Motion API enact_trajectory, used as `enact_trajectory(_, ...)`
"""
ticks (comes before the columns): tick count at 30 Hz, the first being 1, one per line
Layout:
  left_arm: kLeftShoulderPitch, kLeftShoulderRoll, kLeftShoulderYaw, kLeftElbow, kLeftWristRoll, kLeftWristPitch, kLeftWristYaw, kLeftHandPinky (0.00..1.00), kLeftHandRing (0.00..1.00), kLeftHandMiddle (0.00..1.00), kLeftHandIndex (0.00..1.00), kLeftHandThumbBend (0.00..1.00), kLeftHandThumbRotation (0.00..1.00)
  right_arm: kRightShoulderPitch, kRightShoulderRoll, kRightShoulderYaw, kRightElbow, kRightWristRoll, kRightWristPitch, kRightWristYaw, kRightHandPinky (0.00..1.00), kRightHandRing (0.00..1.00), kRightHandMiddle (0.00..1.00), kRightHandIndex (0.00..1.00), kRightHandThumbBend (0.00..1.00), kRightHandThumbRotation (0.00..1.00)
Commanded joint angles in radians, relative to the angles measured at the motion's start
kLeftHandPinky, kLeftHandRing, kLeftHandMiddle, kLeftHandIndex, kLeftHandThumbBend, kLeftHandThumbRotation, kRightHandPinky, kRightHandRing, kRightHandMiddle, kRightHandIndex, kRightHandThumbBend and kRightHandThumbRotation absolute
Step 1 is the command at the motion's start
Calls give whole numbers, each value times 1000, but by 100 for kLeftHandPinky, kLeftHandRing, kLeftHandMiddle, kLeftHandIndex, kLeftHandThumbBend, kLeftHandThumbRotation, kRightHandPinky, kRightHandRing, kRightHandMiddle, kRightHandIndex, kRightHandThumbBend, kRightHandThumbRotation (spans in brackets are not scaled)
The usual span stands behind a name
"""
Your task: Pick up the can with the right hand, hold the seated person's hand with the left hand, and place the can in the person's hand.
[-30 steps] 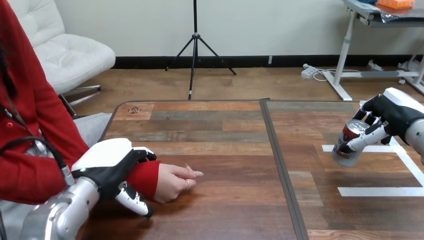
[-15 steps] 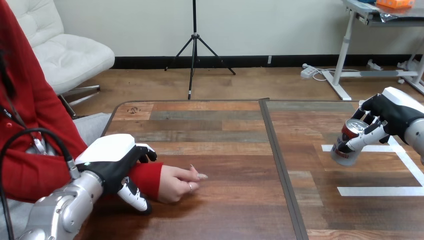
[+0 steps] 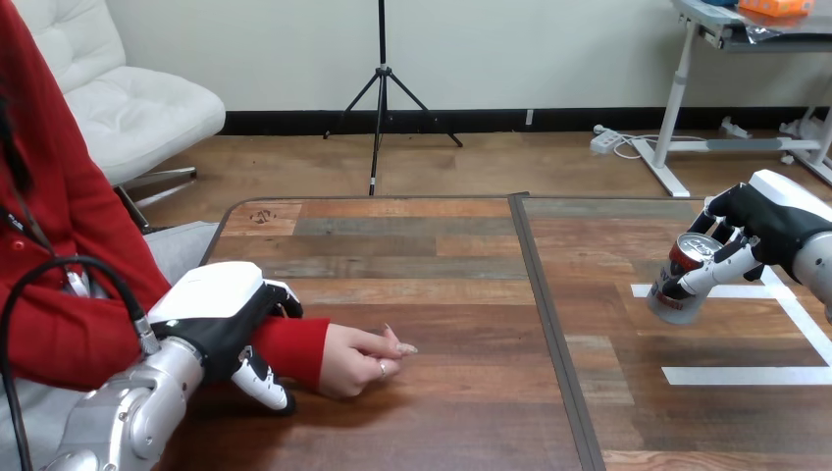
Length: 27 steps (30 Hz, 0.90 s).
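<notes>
My right hand (image 3: 760,228) is shut on a silver and red can (image 3: 680,281), holding it tilted just above the table at the right, over white tape lines (image 3: 746,375). At the left my left hand (image 3: 228,324) is curled round the person's wrist, over the red sleeve (image 3: 294,349). The person's hand (image 3: 358,359) rests on the table with its fingers loosely curled, pointing right. A wide stretch of table separates the can from the person's hand.
A dark seam (image 3: 549,324) runs front to back through the wooden table (image 3: 432,265). The person sits at the left edge.
The person's hand and sleeve have slid a little to the right with my left hand round the wrist. The can has stayed in place in my right hand.
</notes>
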Motion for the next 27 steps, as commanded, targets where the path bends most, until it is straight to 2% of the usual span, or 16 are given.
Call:
enact_trajectory(1, -83, -2, -14, 31, 10, -2, 43, 58, 66, 70, 68, 92, 0, -101, -2, -27, -40, 21, -21, -26, 34, 38, 45, 49, 78, 0)
enact_trajectory(13, -118, -8, -50, 81, 12, 14, 31, 54, 61, 65, 62, 88, 0, -99, 1, -32, -46, 28, -18, -27, 32, 37, 44, 48, 78, 0)
enact_trajectory(27, -145, -25, -59, 113, -24, 34, 2, 46, 51, 55, 55, 86, 0, -97, -2, -31, -46, 42, -30, -26, 30, 35, 42, 47, 79, 0)
